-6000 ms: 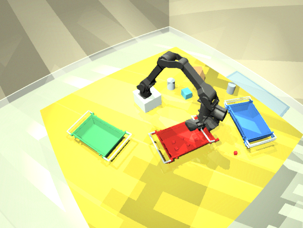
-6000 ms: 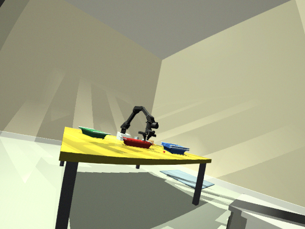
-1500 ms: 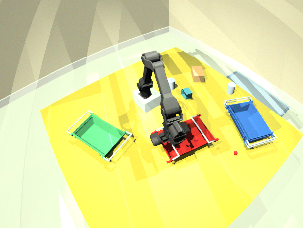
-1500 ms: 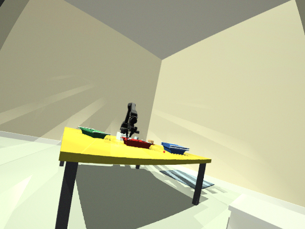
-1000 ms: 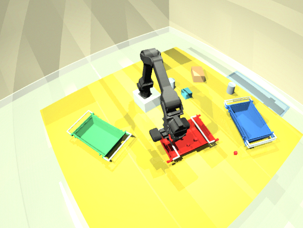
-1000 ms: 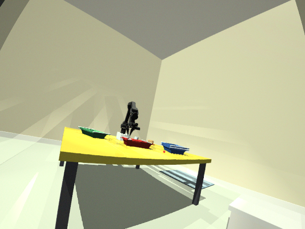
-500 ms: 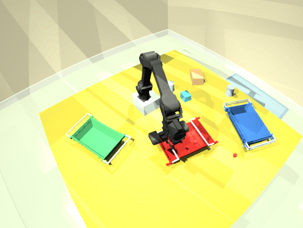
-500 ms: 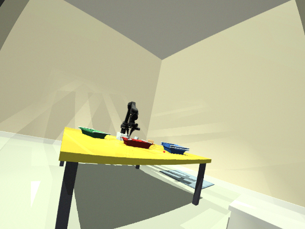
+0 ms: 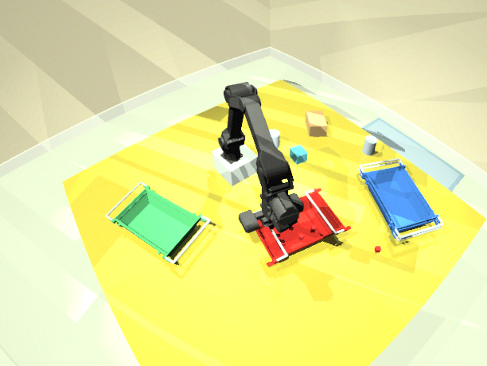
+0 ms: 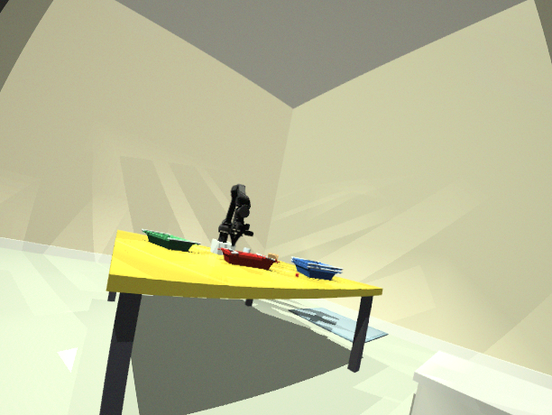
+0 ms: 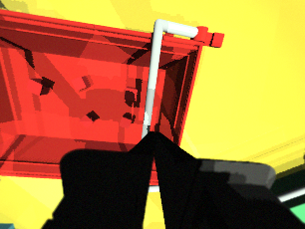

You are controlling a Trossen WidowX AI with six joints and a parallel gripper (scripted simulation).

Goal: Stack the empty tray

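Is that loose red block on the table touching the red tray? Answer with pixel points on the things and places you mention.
Apart. The top view shows yellow table between the red block (image 9: 377, 249) (image 10: 297, 274) and red tray (image 9: 327, 204) (image 10: 248, 260) (image 11: 107, 65).

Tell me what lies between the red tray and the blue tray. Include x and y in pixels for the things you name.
A small red block (image 9: 377, 249) (image 10: 297, 274), nearer the blue tray (image 9: 402, 196) (image 10: 316, 270) than the red tray (image 9: 331, 211) (image 10: 248, 260) (image 11: 65, 121); top and exterior show it.

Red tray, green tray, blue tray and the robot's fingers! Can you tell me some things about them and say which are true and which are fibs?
1. Two white bars lie across the top of the red tray. True.
2. The green tray is heaped with blocks. False: the green tray looks empty.
3. A small red block is outside the trays. True.
4. The fingers are wide open. False: the fingers are shut.
5. The blue tray sits on the red one. False: the blue tray stands on the table.
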